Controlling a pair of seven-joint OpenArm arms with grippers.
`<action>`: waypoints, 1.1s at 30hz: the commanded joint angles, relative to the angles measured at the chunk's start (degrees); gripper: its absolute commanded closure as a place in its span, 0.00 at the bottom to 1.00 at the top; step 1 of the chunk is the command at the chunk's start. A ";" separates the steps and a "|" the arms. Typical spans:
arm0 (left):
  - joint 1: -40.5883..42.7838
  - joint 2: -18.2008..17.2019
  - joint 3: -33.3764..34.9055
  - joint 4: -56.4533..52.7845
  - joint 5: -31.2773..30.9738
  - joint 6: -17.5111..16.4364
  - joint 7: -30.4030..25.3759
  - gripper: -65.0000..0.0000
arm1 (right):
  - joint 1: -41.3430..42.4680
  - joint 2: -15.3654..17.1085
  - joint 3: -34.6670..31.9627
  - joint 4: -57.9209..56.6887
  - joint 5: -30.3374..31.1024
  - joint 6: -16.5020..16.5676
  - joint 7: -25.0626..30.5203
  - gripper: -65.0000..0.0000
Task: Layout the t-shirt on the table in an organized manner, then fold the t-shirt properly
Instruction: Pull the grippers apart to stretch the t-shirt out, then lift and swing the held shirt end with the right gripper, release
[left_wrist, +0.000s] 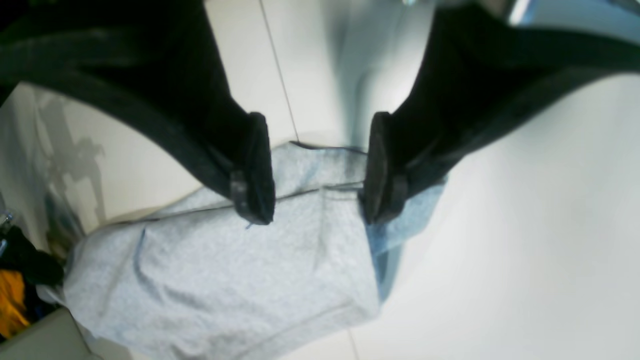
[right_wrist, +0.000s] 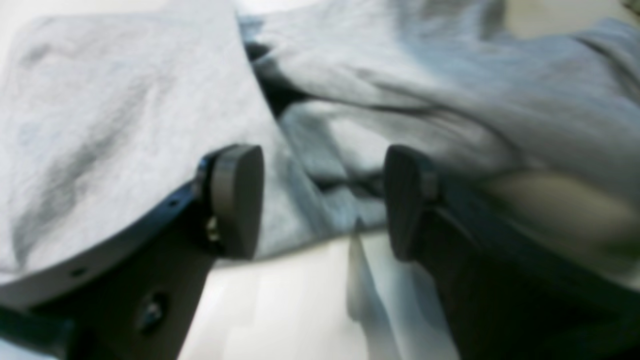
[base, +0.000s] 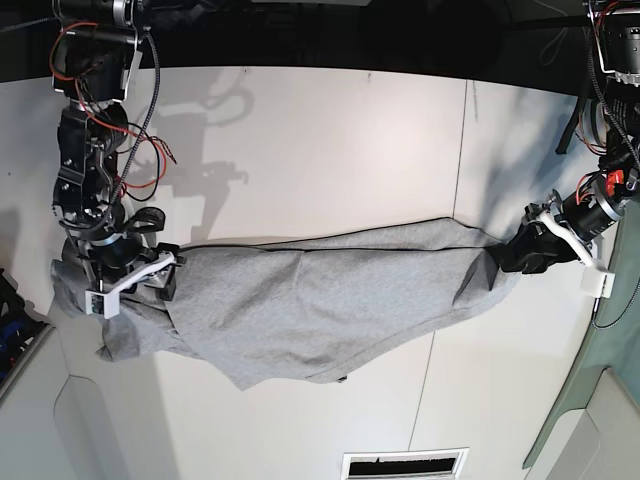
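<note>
White table (base: 330, 150) bears stretched t-shirt (base: 320, 290); left claw (left_wrist: 317, 170), right claw (right_wrist: 322, 200) both part open, unladen

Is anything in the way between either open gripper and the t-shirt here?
Nothing visible. The left gripper has open jaws straddling a folded edge of the t-shirt, and the right gripper is open right at the cloth. On the table, only the shirt lies between the arms.
</note>
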 joint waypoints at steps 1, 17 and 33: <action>-0.76 -0.87 -0.42 0.85 -0.72 -0.63 -1.27 0.50 | 2.93 0.28 -1.01 -1.55 -0.11 0.28 1.66 0.43; 3.80 -3.67 -0.44 2.54 -11.06 -2.22 7.17 1.00 | 13.29 -7.10 -9.49 -1.97 -0.72 8.44 3.74 1.00; 27.43 -0.39 -0.42 29.03 -18.82 -2.22 12.33 1.00 | 28.44 -14.86 -26.43 -13.66 0.13 9.68 4.09 0.61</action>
